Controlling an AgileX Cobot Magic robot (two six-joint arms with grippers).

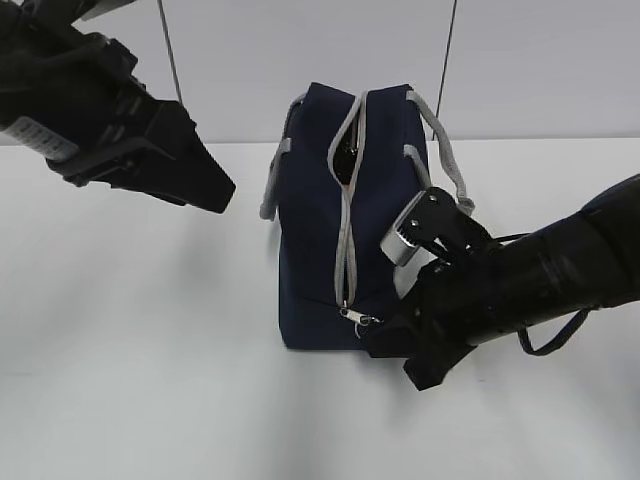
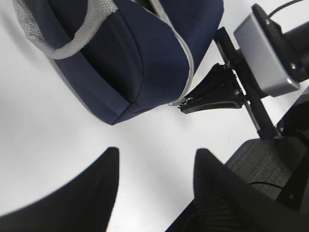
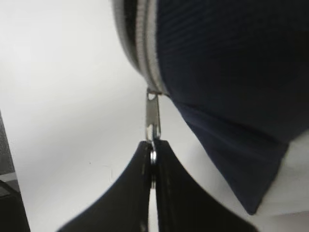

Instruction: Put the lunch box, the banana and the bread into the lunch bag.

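Observation:
The navy lunch bag (image 1: pixel 380 160) stands upright at the table's middle, its grey zipper (image 1: pixel 348 200) partly gaping near the top. It also shows in the left wrist view (image 2: pixel 145 58) and the right wrist view (image 3: pixel 231 63). My right gripper (image 3: pixel 153 145) is shut on the metal zipper pull (image 3: pixel 152 116) at the bag's lower end; in the exterior view the right gripper (image 1: pixel 378 325) is at the bag's front bottom. My left gripper (image 1: pixel 215 190) hangs open and empty, left of the bag; its fingertips (image 2: pixel 112 159) are spread. The lunch box, banana and bread are out of view.
Grey webbing handles (image 1: pixel 445 140) hang down at the bag's sides. The white table (image 1: pixel 140 350) spreads left and in front of the bag. Two thin cables (image 1: pixel 172 60) hang at the back wall.

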